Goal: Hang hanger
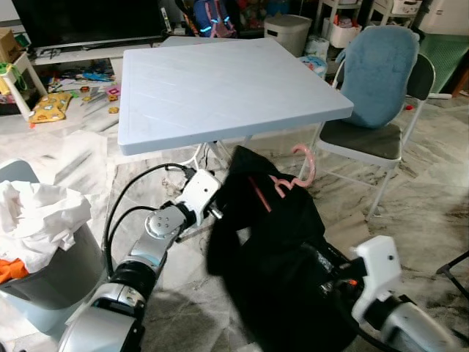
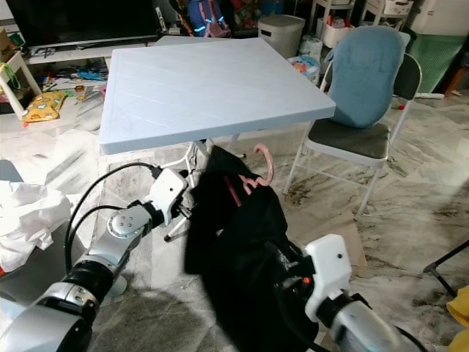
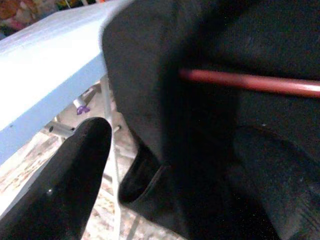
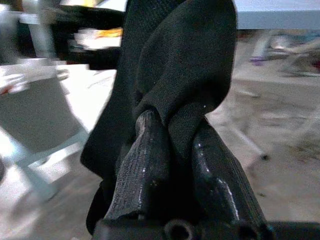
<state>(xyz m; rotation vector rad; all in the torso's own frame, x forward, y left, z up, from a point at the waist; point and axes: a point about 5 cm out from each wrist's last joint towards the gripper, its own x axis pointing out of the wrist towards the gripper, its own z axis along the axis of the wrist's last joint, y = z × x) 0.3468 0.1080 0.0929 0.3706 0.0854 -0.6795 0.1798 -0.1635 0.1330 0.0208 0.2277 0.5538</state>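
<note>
Cloth hangs in the middle of the left eye view: a black garment (image 1: pixel 275 249) draped on a pink hanger (image 1: pixel 289 180), whose hook rises just short of the near edge of the pale blue tabletop (image 1: pixel 220 88). The left gripper (image 1: pixel 218 209) reaches to the garment's left side, and the right gripper (image 1: pixel 333 282) is buried in the cloth lower right. A grey bin (image 1: pixel 51 275) with white cloth stands near left; a chair (image 1: pixel 374 103) with a blue cushion stands far right on the marble floor (image 1: pixel 425 213).

Left wrist view: the 2 fingers (image 3: pixel 75 170) stand wide apart, with the dark garment (image 3: pixel 210 125) and the hanger's pink bar (image 3: pixel 250 82) between and beyond them, nothing pinched. The tabletop's edge (image 3: pixel 50 85) runs beside.

Right wrist view: both fingers (image 4: pixel 150 170) are pressed together on a fold of the black garment (image 4: pixel 185 65), gripping it.
</note>
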